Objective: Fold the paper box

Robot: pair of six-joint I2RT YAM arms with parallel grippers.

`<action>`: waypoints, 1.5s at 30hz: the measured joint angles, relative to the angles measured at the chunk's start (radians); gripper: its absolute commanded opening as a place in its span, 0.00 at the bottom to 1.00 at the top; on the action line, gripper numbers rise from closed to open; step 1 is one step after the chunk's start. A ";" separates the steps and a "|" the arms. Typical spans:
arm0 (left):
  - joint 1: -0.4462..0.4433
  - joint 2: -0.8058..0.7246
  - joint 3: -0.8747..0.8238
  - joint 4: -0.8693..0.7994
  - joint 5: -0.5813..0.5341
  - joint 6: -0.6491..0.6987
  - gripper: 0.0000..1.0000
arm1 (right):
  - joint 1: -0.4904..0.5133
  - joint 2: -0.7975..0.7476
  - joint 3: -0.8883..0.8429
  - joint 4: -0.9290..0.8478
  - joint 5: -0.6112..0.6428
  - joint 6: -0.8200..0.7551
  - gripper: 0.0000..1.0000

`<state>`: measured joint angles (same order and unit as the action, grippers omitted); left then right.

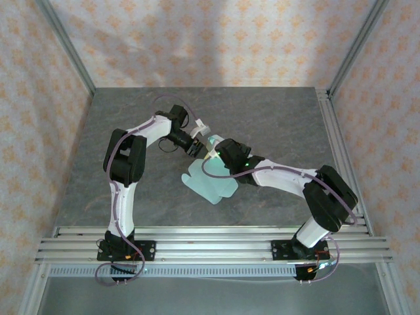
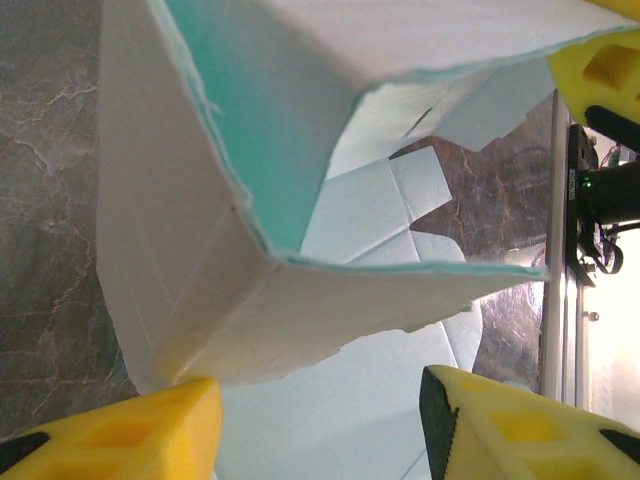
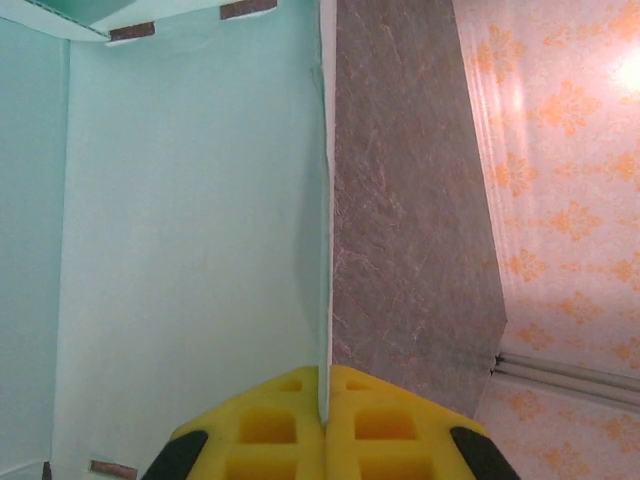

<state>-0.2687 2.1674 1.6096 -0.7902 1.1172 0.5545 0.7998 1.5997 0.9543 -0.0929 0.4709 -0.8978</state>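
Paper box (image 1: pixel 211 182) lies between your two grippers: right gripper (image 3: pixel 322 385) is pinched tight on its panel edge, left gripper (image 2: pixel 320 432) stands half spread, gripping nothing, raised walls straight ahead of it

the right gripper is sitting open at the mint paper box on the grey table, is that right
Not quite. The right gripper is not open: the right wrist view shows its yellow fingers shut together, pinching the edge of a panel of the mint paper box. The rest stands: the box is on the grey table.
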 measured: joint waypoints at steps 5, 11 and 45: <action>0.000 0.000 0.000 0.002 -0.010 -0.005 0.56 | 0.021 0.020 -0.009 0.062 0.050 -0.058 0.00; 0.000 0.000 0.000 0.009 -0.030 -0.013 0.55 | 0.048 0.045 -0.084 0.270 0.131 -0.197 0.00; 0.101 -0.260 -0.259 0.217 -0.065 -0.170 0.57 | 0.059 0.159 -0.259 0.856 0.207 -0.479 0.00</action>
<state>-0.1673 1.9072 1.3506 -0.5735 1.0523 0.3847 0.8585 1.7592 0.6949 0.7628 0.6777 -1.3766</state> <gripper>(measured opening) 0.559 0.048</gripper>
